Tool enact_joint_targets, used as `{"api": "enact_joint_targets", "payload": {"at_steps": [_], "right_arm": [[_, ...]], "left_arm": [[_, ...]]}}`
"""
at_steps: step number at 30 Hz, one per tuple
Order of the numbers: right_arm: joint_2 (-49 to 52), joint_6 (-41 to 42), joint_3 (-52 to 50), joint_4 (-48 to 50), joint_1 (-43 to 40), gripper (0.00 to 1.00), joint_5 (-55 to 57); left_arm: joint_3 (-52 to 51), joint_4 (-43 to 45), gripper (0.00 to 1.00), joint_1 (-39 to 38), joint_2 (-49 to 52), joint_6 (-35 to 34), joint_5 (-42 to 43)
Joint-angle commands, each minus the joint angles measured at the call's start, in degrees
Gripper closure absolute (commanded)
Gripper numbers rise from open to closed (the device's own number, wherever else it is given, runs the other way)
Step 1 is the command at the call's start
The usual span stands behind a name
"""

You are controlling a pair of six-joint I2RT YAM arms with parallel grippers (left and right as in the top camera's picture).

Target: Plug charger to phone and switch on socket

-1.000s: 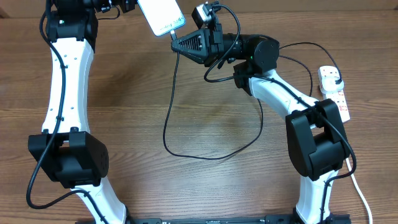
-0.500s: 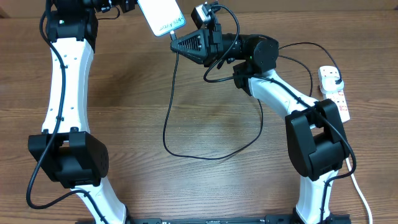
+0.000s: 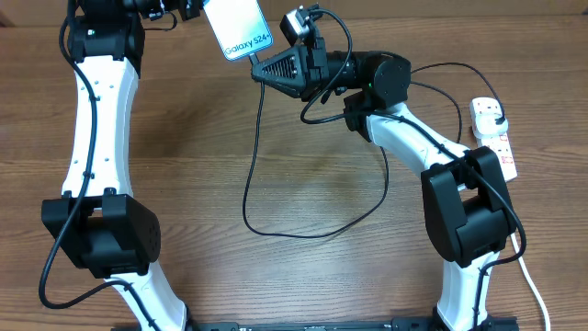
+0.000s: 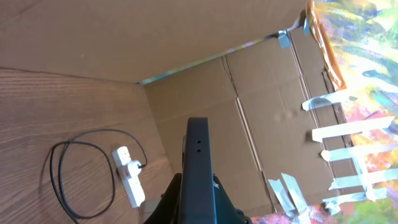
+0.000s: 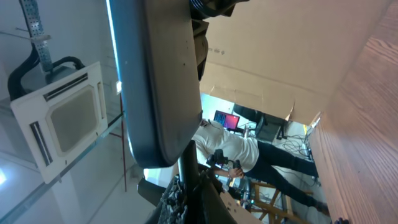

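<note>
- One wooden table (image 3: 184, 175) fills the overhead view.
- There are two arms. The left arm (image 3: 96, 101) climbs the left side of the frame. The right arm (image 3: 404, 129) reaches from the lower right to the top centre.
- There is one phone (image 3: 237, 26), at the top of the frame left of centre, lifted off the table with its screen lit.
  - Over the last second it has swung a little, so the "Galaxy" lettering now reads plainly from above.
  - Its lower short edge has closed on the tip of the right claw.
  - I take this as the port being brought onto the plug tip, so the first half of the task is nearly done. Whether the tip is fully seated cannot be told.
- One power strip (image 3: 494, 138) lies flat at the right edge of the frame, well apart from both claws. Switching it on has not yet been done.
- One charger (image 3: 303, 233) drops from the phone's lower edge, loops across mid-frame and rises right to the strip's upper end.
- There are two claws.
  - The left claw (image 4: 196, 198) is clamped narrow on the phone, which stands edge-on from it.
  - The right claw (image 3: 261, 66) is pinched on the charger's tip, just under the phone.
- The red switches on the strip are too small to count.
</note>
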Motion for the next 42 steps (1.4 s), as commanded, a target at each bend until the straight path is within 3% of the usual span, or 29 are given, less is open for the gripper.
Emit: {"api": "enact_joint_targets", "payload": {"at_steps": [1, 21, 42], "right_arm": [[-0.17, 6.88, 0.50, -1.07, -0.26, 0.96, 3.17], [-0.17, 6.40, 0.50, -1.66, -0.24, 0.96, 4.42], [-0.17, 5.38, 0.52, -1.66, -0.26, 0.96, 5.53]], "left_arm": [[0.90, 0.22, 0.96, -1.51, -1.38, -0.39, 6.67], [0.90, 0.15, 0.96, -2.03, -1.38, 4.11, 9.66], [0.90, 0.17, 0.96, -3.02, -1.38, 4.31, 10.69]]}}
